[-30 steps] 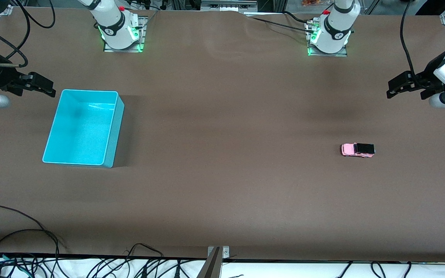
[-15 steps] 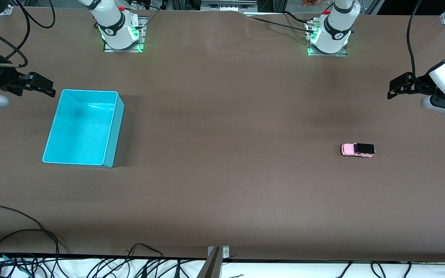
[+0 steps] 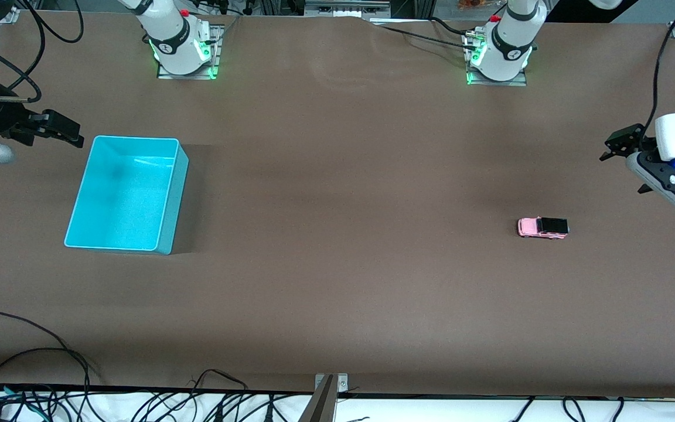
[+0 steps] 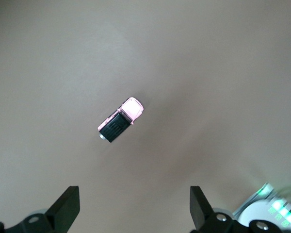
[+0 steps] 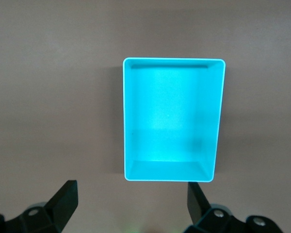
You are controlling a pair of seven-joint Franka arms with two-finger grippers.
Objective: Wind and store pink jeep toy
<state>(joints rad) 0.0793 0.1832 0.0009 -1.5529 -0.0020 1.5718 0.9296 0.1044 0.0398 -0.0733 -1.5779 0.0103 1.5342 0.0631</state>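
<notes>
The brown tabletop (image 3: 337,264) carries a turquoise bin (image 3: 123,196) near the right arm's end. The left claw (image 3: 621,143) hangs spread, empty, over the left arm's end; the right claw (image 3: 59,130), spread, empty, waits beside the bin. The pink jeep toy (image 3: 542,227) sits upright toward the left arm's end.

the pink jeep toy (image 3: 542,227) is sitting alone on the brown table (image 3: 337,281) toward the left arm's end, with bare surface lying all around it, so fingers are finding room on every side. the left gripper (image 3: 620,143) is hanging with its jaws spread above the table near that end, nothing standing between it and the toy. the turquoise bin (image 3: 164,225) is standing well apart toward the right arm's end, its top open, the right gripper (image 3: 68,133) hanging spread just beside its rim.
</notes>
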